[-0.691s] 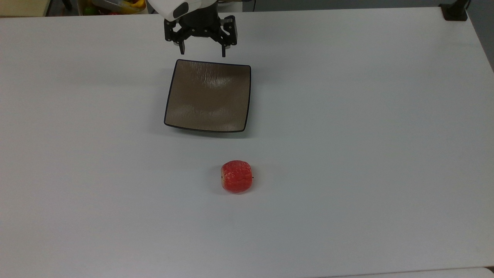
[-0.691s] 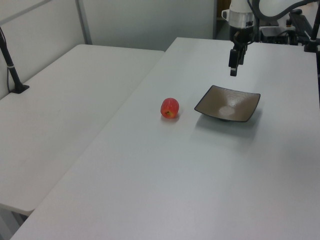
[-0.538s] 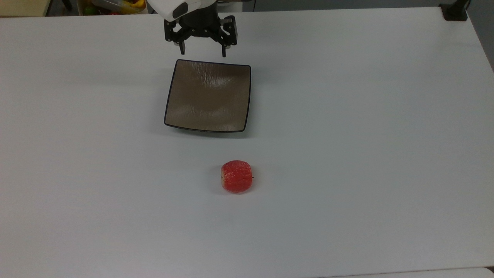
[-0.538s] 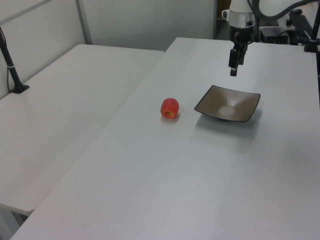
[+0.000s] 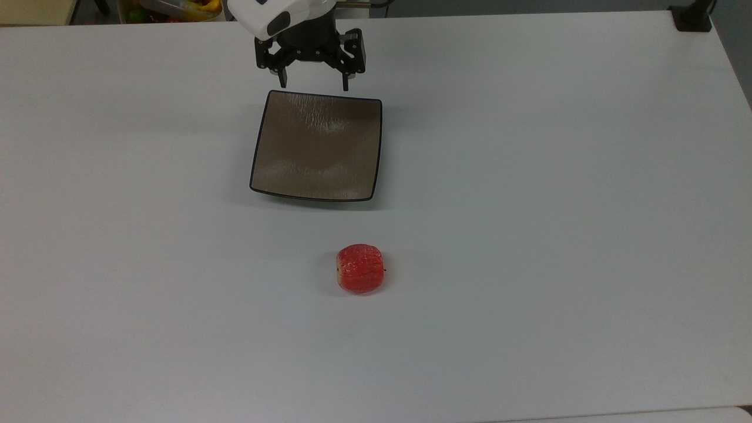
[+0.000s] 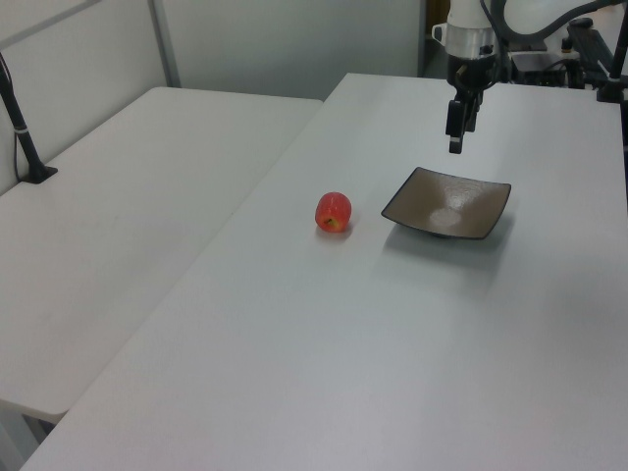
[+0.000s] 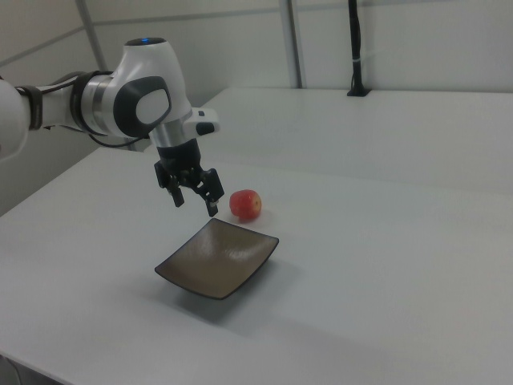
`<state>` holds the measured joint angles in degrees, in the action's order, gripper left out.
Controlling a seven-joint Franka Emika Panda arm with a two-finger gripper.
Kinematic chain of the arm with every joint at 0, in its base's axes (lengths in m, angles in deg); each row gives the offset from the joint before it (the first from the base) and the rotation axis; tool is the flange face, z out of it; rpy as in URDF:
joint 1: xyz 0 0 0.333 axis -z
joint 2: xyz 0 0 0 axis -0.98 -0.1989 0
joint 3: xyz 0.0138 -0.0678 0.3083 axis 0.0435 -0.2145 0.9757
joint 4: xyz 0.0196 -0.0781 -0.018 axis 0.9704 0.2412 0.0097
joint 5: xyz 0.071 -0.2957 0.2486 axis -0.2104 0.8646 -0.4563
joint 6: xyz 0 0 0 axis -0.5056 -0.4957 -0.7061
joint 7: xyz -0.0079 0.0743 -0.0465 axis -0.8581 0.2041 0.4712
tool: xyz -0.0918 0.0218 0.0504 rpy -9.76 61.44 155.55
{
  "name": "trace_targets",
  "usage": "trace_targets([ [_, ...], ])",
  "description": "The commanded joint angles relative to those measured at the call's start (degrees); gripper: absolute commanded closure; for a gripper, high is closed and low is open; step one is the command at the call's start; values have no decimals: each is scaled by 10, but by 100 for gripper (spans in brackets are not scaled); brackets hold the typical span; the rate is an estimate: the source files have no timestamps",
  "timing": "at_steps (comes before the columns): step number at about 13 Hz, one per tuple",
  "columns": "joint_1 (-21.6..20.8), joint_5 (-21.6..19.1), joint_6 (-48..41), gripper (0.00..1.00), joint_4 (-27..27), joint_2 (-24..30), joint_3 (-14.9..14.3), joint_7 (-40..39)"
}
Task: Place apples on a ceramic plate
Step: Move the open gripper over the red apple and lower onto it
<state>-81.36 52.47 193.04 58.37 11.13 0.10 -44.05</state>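
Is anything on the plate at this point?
No. The plate shows only its bare glossy surface. The apple sits apart from it on the table, and the open gripper hangs above the plate's far edge, holding nothing.

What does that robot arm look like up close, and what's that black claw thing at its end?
The arm is chunky and rounded, glossy white with dark grey joint panels and a small blue light on top. The claw is its gripper: a black angular block ending in two short black fingers.

White table (image 5: 558, 176), black post (image 7: 355, 48)
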Motion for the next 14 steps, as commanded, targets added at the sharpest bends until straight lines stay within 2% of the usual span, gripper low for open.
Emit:
trace_targets([
  [1,-2,-14,12,0,-50,-44,-1,-6],
  [4,12,-13,89,0,-57,-60,14,6],
  [8,6,6,167,0,-129,-140,35,39],
  [11,6,27,182,0,-197,-208,46,61],
  [14,-11,70,243,0,-203,-239,51,73],
])
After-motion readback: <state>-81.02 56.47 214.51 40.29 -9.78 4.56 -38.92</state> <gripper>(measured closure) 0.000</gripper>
